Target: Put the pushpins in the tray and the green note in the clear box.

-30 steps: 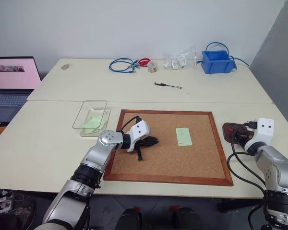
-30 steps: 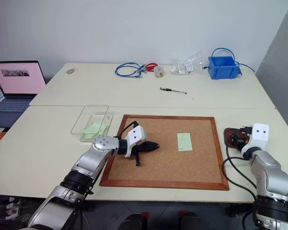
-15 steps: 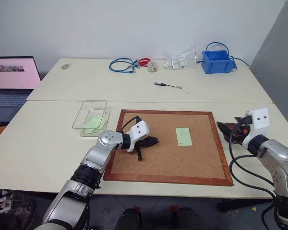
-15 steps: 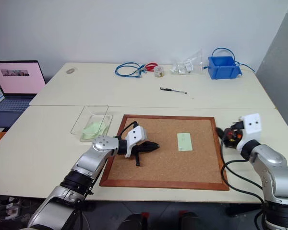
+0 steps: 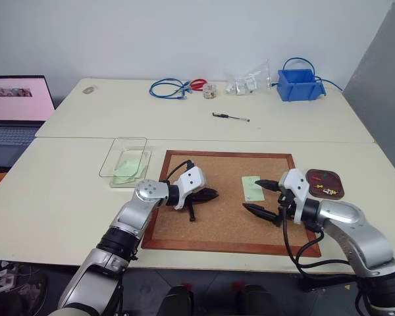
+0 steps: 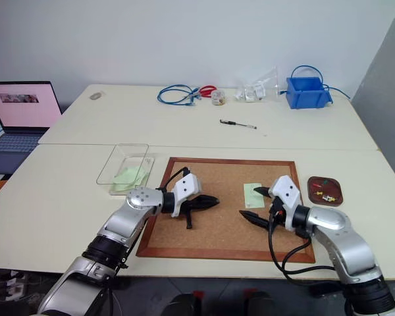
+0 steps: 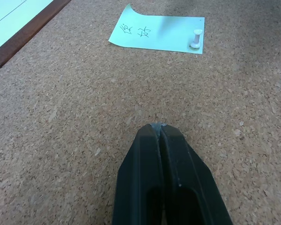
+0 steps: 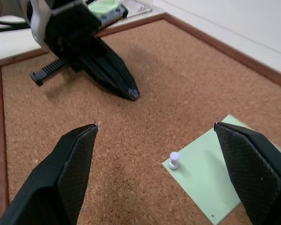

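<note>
The pale green rectangular paper note [image 5: 251, 187] lies flat on the brown cork board with its reddish wooden frame [image 5: 234, 246], right of the board's middle, long axis running away from the robot. A small white pushpin [image 8: 173, 160] stands in it near one short edge, so I judge that pin must come out before the slip can go anywhere. The right gripper [image 5: 260, 197] hangs just beside the note on the robot's right, its two black fingers spread wide, pointing toward it; this arm is clearly nearer. The left gripper [image 5: 210, 193] rests on the cork well to the left of the note, fingers pressed together on nothing. Nothing lies between the right gripper and the pin. The small dark reddish-brown tray [image 5: 324, 184] sits on the cream tabletop [image 5: 59, 191] just right of the frame, with a few coloured pins in it. The clear shallow plastic box [image 5: 124, 161], something green inside, sits left of the board.
</note>
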You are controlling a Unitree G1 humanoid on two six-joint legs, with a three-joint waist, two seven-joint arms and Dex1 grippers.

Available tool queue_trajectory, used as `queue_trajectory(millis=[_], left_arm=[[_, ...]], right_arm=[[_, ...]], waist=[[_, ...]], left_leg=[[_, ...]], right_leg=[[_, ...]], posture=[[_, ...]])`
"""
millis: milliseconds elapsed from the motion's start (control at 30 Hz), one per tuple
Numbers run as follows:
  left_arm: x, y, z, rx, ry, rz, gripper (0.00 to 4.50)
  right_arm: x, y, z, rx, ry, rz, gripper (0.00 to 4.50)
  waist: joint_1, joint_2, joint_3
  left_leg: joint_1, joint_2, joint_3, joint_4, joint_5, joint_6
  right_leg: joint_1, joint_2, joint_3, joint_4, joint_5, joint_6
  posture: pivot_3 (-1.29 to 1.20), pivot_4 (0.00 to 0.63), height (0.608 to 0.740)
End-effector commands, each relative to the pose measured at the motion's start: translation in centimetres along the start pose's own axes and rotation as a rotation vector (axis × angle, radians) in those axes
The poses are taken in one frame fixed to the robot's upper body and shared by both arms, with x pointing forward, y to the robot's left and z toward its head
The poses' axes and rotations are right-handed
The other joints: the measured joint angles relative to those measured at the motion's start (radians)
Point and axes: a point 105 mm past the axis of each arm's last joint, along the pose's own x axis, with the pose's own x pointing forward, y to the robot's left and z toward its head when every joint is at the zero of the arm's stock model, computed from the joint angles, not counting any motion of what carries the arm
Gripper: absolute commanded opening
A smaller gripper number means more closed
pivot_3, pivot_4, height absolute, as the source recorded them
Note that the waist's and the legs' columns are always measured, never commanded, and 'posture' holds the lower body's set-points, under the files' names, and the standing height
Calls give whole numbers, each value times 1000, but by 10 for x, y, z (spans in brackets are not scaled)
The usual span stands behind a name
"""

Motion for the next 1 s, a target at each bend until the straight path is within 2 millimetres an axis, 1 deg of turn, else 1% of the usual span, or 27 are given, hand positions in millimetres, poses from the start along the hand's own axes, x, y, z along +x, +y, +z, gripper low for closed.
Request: queue_trajectory(millis=[33, 200, 267, 300, 367, 433, 500, 567, 767, 800, 867, 933, 1000], left_arm=[[4, -37, -58, -119, 198, -114, 0], [2, -37, -57, -119, 196, -111, 0], [2, -38, -58, -118, 198, -113, 0], [2, -38, -58, -118, 198, -113, 0], [1, -38, -58, -118, 198, -113, 0], [1, -38, -58, -118, 198, -113, 0], [2, -38, -57, -117, 198, -113, 0], [2, -37, -57, -117, 197, -113, 0], [3, -37, -56, -116, 195, -115, 0], [4, -37, -56, -116, 194, -115, 0], [4, -37, -56, -117, 195, -115, 0], [4, -38, -56, -118, 195, -115, 0], [4, -38, -56, -118, 195, -117, 0]], right_arm=[[6, -5, 0, -46, -18, -4, 4236], [10, -11, -4, -34, -26, -30, 4236], [10, -12, -5, -30, -28, -32, 3871], [10, -12, -5, -24, -31, -32, 3793], [10, -12, -6, -19, -34, -30, 3342], [9, -12, -6, -18, -35, -27, 3077], [9, -11, -6, -16, -36, -24, 2668], [9, -11, -5, -16, -38, -23, 2358], [8, -12, -5, -21, -39, -23, 1239], [8, -13, -5, -22, -39, -24, 990], [7, -13, -4, -22, -42, -25, 719], [7, -13, -2, -24, -47, -26, 325], [6, -14, -1, -35, -46, -32, 34]], waist=[[0, 0, 0], [0, 0, 0], [0, -1, 0], [0, -1, 0], [0, -1, 0], [0, -1, 0], [0, -1, 0], [0, -1, 0], [0, -1, 0], [0, -1, 0], [0, -1, 0], [0, -1, 0], [0, -1, 0]], left_leg=[[0, 0, 0, 0, 0, 0], [-1, 0, 0, 0, -1, 1], [-1, 0, 0, 0, -1, 1], [-1, 0, 0, 0, -1, 1], [-1, 0, 0, 0, -1, 1], [-1, 0, 0, 0, -1, 1], [-1, 0, 0, 0, -1, 1], [-1, 0, 0, -1, -1, 1], [-1, 0, 0, 0, -1, 1], [-1, 0, 0, 0, -1, 1], [-1, 0, 0, 0, -1, 1], [-1, 0, 0, 0, -1, 1], [-1, 0, 0, 0, -1, 1]], right_leg=[[0, 0, 0, 0, 0, 0], [-1, 0, 0, 0, 0, 0], [-1, 0, 0, 0, 0, -1], [-1, 0, 0, 0, 0, -1], [-1, 0, 0, 0, 0, -1], [-1, 0, 0, 0, 0, -1], [-1, 0, 0, 0, 0, -1], [-1, 0, 0, 0, 0, -1], [-1, 0, 0, 0, 0, -1], [-1, 0, 0, 0, 0, -1], [-1, 0, 0, 0, 0, -1], [-1, 0, 0, 0, 0, -1], [-1, 0, 0, 0, 0, -1]], posture=[[0, 150, 740], [0, 150, 740], [0, 150, 740], [0, 150, 740], [0, 150, 740], [0, 150, 740], [0, 150, 740], [0, 150, 740], [0, 150, 740], [0, 150, 740], [0, 150, 740], [0, 150, 740], [0, 150, 740]])
